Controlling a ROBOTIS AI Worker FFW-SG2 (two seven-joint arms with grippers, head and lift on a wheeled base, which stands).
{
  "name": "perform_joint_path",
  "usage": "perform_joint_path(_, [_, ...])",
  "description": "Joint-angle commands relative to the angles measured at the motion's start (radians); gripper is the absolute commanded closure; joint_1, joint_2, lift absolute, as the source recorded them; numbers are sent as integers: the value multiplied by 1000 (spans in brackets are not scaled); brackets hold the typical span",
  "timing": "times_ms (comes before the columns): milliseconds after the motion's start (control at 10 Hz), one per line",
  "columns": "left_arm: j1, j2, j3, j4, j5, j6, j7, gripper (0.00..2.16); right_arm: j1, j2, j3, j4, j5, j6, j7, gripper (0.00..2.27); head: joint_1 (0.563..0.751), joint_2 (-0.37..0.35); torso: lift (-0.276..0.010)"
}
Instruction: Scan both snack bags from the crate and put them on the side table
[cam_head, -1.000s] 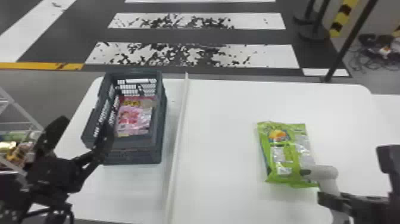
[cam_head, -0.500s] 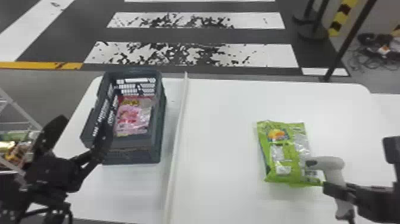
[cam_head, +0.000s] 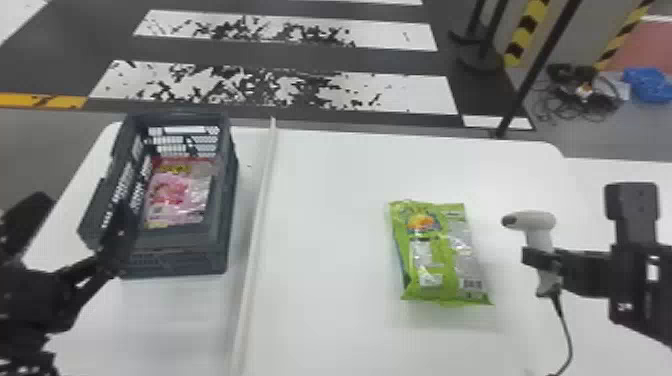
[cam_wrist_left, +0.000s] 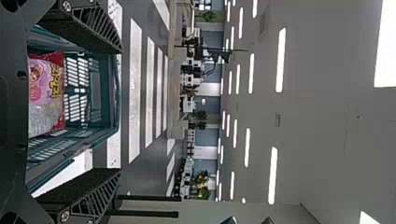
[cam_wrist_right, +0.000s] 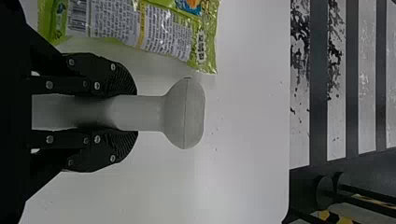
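Note:
My left gripper (cam_head: 82, 212) is open at the near-left side of the grey crate (cam_head: 217, 235), one finger over its side wall. The left wrist view has my left gripper (cam_wrist_left: 120, 111), with the crate (cam_wrist_left: 114, 93) and pink snack bag (cam_wrist_left: 45, 95) beyond its parted fingers. That pink bag (cam_head: 175, 195) lies inside the crate. On the table, right of the divider, the green snack bag (cam_head: 440, 250) lies flat. Right of it, my right gripper (cam_head: 545, 261) holds the scanner (cam_head: 537, 220) upright. In the right wrist view, my right gripper (cam_wrist_right: 133, 113) clasps the scanner's handle (cam_wrist_right: 140, 113) beside the green bag (cam_wrist_right: 140, 28).
A raised white divider (cam_head: 257, 220) runs front to back across the white table (cam_head: 340, 300), between crate and green bag. The scanner's cable (cam_head: 569, 330) hangs toward the front. Stanchion posts (cam_head: 540, 65) stand behind the table at the right.
The right gripper has carried the scanner rightward and away from the robot, off the green bag's near-right edge. The head view has swung slightly right. Both bags and the crate stay put.

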Motion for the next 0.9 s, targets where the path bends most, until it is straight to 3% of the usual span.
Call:
perform_joint_path(0, [2, -2, 1, -5, 0, 0, 0, 97, -44, -30, 13, 100, 5, -69, -4, 2246, 695, -93, -87])
perform_joint_path(400, [5, -3, 6, -13, -2, 3, -2, 97, -145, -56, 84, 332, 51, -222, -17, 2246, 695, -128, -87])
perform_joint_path(800, [8, -2, 9, -19, 0, 6, 0, 97, -193, -62, 128, 435, 83, -262, -30, 2246, 695, -129, -87])
